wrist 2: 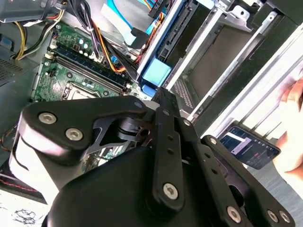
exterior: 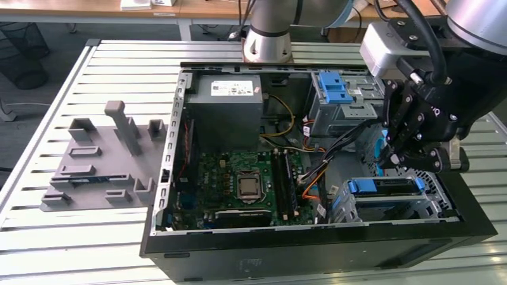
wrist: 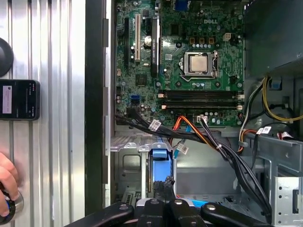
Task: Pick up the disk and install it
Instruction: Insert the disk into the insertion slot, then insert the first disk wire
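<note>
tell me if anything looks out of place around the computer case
A phone lies on the slatted table right beside the open computer case, and a person's hand rests near it. Inside, nothing looks askew or damaged.

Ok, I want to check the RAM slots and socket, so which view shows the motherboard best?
The first wrist view: the motherboard faces the camera squarely, socket and slots in plain sight. The exterior view shows it at a slant inside the case; the second wrist view catches part of it, at an angle.
</note>
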You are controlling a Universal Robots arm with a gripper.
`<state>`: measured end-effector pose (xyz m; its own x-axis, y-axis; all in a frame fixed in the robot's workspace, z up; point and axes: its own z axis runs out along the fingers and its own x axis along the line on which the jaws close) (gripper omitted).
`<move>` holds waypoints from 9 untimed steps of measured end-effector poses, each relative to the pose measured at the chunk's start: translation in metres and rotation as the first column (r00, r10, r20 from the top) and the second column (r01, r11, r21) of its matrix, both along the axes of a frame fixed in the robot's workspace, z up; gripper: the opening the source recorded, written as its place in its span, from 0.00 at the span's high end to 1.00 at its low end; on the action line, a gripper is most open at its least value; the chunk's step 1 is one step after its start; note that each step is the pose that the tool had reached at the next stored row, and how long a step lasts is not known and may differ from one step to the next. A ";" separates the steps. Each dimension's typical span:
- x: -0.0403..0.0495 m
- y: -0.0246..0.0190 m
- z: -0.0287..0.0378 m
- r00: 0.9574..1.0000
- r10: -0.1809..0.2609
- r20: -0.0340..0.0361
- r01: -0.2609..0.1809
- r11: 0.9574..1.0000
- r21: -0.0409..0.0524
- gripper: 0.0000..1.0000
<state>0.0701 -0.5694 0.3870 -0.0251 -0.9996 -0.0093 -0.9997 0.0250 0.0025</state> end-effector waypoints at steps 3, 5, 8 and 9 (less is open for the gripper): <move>0.0000 0.0000 -0.0009 1.000 0.000 0.000 0.000 1.000 0.000 0.89; 0.0000 0.0000 -0.0016 1.000 0.000 0.000 0.000 1.000 0.000 0.89; 0.0000 0.0000 -0.0017 1.000 0.000 0.000 0.000 1.000 0.000 0.89; 0.0000 0.0000 -0.0017 1.000 0.000 0.000 0.000 1.000 0.000 0.89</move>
<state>0.0701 -0.5694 0.3853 -0.0250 -0.9996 -0.0092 -0.9997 0.0250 0.0025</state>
